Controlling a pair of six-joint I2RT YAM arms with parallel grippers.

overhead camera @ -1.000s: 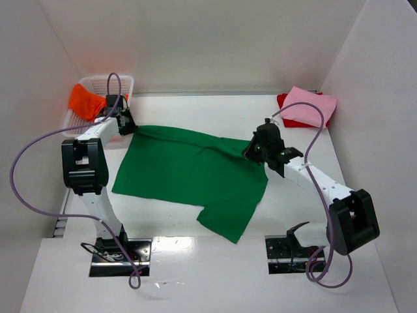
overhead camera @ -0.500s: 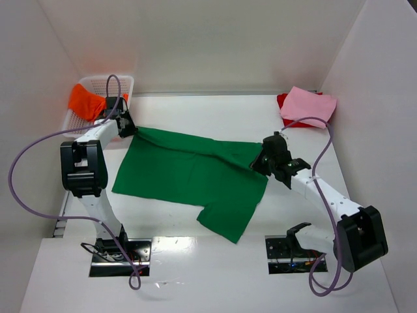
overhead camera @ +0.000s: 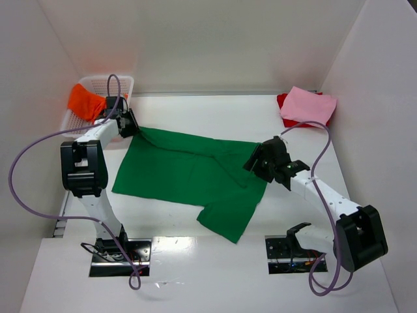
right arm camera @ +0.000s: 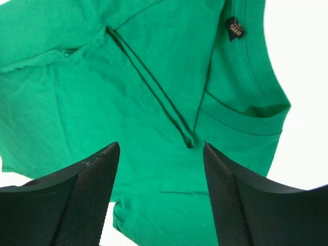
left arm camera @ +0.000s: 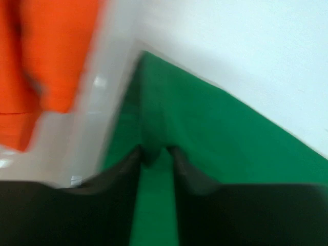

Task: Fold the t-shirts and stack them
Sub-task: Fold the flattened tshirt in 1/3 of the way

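The right gripper [right arm camera: 160,149] had just let go — jaws wide above the collar of the green shirt [overhead camera: 189,173] — while the left gripper [left arm camera: 155,152] pinched its far corner. The shirt lay spread on the table [overhead camera: 215,111], ready for folding.

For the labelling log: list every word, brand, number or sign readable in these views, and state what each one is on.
On the bright green cloth t-shirt, the small dark woven neck tag at the collar: gold-coloured marks, too small to read.
No other text, number or sign is readable in any view.
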